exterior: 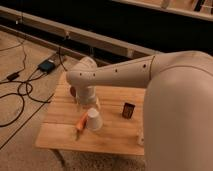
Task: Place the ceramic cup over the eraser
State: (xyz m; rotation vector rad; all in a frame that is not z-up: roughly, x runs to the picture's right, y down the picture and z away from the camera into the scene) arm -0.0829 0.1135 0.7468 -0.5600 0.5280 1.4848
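The tool (94, 104), just above the ceramic cup (94, 121), is mostly hidden by the arm (114, 76).

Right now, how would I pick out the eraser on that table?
Find the wooden table beneath the white arm. The claw hangs over the ceramic cup; right of that stands the eraser. It is the only small dark block, unlike the orange carrot-like object and white bottle.

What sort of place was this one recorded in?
Probably a robotics lab or test room, not a home: loose cables and a small dark box lie on the floor beside a small wooden table set with test items. The gripper is at the top of the ceramic cup.
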